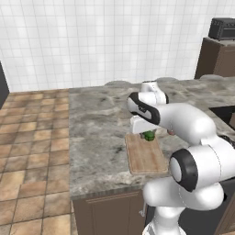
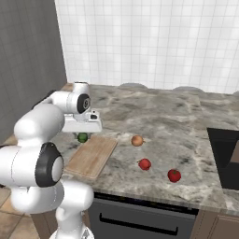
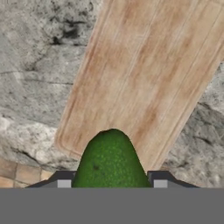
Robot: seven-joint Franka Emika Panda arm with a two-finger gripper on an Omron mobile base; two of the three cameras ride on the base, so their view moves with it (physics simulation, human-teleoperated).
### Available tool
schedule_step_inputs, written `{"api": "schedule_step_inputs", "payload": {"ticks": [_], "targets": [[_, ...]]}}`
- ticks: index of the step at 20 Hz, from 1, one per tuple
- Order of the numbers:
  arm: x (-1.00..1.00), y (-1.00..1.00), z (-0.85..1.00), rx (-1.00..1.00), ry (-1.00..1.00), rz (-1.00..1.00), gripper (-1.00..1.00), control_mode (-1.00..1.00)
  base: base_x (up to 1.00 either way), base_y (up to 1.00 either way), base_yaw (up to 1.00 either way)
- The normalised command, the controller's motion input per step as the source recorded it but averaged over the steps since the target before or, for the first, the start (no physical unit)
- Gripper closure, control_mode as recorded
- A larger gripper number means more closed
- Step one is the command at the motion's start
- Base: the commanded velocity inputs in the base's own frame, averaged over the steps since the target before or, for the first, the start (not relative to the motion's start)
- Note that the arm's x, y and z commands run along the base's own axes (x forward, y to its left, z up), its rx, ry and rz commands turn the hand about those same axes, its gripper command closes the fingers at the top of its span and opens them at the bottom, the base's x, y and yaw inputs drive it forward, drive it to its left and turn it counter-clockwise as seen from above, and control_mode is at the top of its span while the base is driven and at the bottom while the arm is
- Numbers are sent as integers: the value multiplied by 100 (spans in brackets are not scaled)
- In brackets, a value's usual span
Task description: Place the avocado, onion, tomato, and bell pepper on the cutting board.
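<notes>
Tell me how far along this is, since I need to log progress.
Nothing rests on the cutting board yet. In hand: the gripper is shut on the avocado, held above the board's far end. Left: the onion, tomato and bell pepper, all on the counter.

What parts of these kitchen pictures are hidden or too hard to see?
- Hand: in both base views the white arm hides its fingers.
- Avocado: the hand view's bottom edge cuts off its lower part; in the left base view the hand covers a little of it.
- Cutting board: the hand view's top edge cuts off part of it.
- Tomato or bell pepper: too small in the right base view to tell which is which.
</notes>
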Motion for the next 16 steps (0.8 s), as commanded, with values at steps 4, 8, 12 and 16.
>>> {"api": "schedule_step_inputs", "payload": {"ticks": [4,8,12,16], "targets": [[23,0,-15,0,0,3,100,-100,0,0,0],[28,0,-24,0,0,2,100,-100,0,0,0],[28,0,-19,0,0,2,100,-100,0,0,0],[31,0,-19,0,0,3,100,-100,0,0,0]]}}
